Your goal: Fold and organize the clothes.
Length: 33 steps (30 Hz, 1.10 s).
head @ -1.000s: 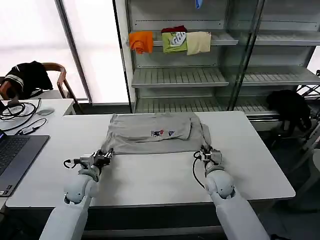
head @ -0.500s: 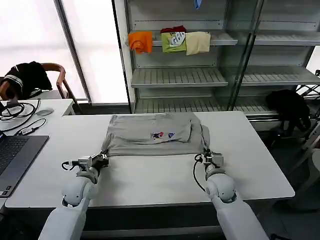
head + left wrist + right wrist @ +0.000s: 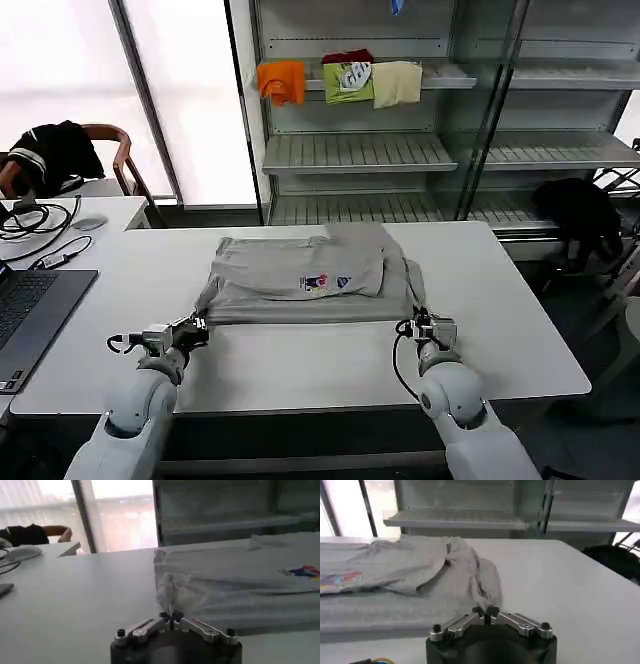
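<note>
While gripped at both near corners, lies flat across the middle of the white bench (image 3: 300,365): a light grey shirt (image 3: 300,280), partly folded, small multicoloured print (image 3: 327,283) face up on the top layer. Left hand (image 3: 192,328) clenched on the near left corner of the fabric, low over the bench; in the left wrist view a puckered tuft of cloth (image 3: 170,592) rises straight out of the closed fingertips (image 3: 171,616). Right hand (image 3: 420,322) likewise pinching the near right corner, with a bunched ridge of grey cotton running away from its tips in the right wrist view (image 3: 484,611). Near hem stretched taut between the two grips, sides angling outward toward each hand.

Step in hand, by judgement: tensioning or dragging the shirt toward the near bench edge, probably to smooth it ahead of a fold. Folding looks partway done, not finished, since the sides are tucked but the body remains long.

Next move would call for matched motion of both arms, so the hem stays straight and the top layer does not slide off. Likely either lifting the corners and carrying them over toward the far edge, or letting go and regrasping. Uneven pull risks skewing the stack.

Beyond the bench, a metal shelf rack (image 3: 360,150) with orange, green and cream garments (image 3: 345,82); a laptop (image 3: 30,310) on a side desk to the left.
</note>
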Motion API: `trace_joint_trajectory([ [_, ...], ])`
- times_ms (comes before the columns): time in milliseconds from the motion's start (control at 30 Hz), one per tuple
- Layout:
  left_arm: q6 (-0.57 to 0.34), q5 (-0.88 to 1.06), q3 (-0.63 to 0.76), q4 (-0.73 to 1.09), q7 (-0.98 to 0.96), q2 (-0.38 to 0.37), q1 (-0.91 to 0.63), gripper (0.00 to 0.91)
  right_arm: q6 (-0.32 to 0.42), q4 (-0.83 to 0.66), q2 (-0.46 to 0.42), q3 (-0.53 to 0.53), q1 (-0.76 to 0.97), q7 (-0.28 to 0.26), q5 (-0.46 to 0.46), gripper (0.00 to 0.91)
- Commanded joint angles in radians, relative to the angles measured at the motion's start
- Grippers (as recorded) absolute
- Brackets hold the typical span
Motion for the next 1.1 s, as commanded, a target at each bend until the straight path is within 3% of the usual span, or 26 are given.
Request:
trace_joint_trajectory([
  [33, -0.006, -0.003, -0.012, -0.283, -0.009, 0.005, 0.231, 0.020, 0.005, 0.213, -0.013, 0.004, -0.148, 0.023, -0.002, 0.000],
  [600, -0.022, 0.007, -0.079, -0.434, -0.011, -0.029, 0.453, 0.020, 0.009, 0.380, -0.065, 0.052, -0.430, 0.028, -0.039, 0.000],
  [1100, -0.059, 0.036, -0.097, -0.396, 0.002, -0.061, 0.527, 0.020, 0.034, 0.333, -0.100, 0.072, -0.474, 0.023, -0.090, 0.000],
])
